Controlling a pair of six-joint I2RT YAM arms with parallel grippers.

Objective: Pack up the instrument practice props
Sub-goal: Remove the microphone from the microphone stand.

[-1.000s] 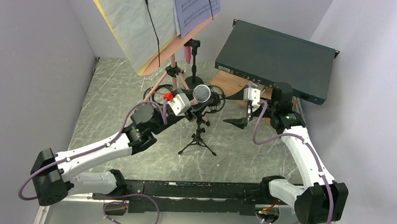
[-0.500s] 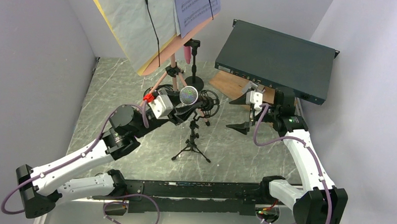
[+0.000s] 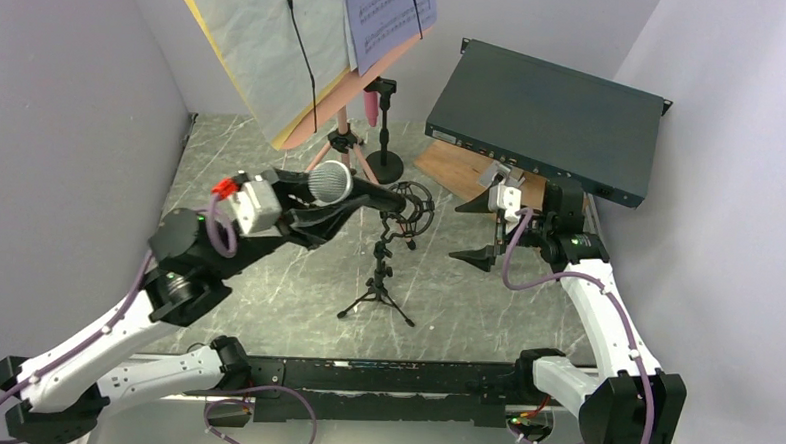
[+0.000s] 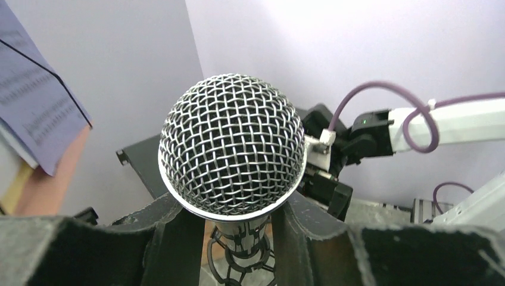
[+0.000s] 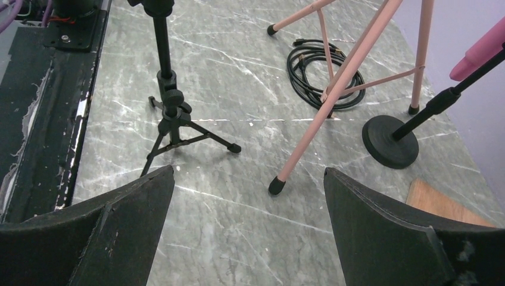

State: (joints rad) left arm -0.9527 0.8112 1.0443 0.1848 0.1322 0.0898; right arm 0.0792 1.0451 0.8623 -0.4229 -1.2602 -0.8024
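Silver mesh caps the black mic (image 4: 232, 143), and that head points straight back at the left wrist camera. The dark handle runs away from the lens between the two fingers of the left tool (image 4: 243, 229), which is clamped on it. From the top view the mic lies nearly level above the bench (image 3: 221, 164), a little left of centre. Its long axis runs left to right, head to the left and tail reaching the ring mount (image 3: 411, 202). Whether the tail is free of that ring cannot be told. The mount sits atop the small black tripod stand (image 3: 378, 281), which is upright at mid-frame.

The right tool (image 5: 247, 229) hangs at right of centre with its fingers spread wide and nothing between them. It looks down on the stand, a coiled cable (image 5: 324, 65) and the pink legs of the desk (image 3: 376, 66). The desk stands at upper centre and carries the sheets (image 3: 257, 46). A pink mic (image 3: 372, 106) is on its own round-based stand just right of the legs. The rack (image 3: 544, 118) and board (image 3: 462, 165) lie at upper right.

A second ago the mic head sat over the stand. Now it is well to the left, the left arm having drawn back toward the left edge. The stand has shifted slightly left and down the frame. The right tool is about where it was half a second ago.
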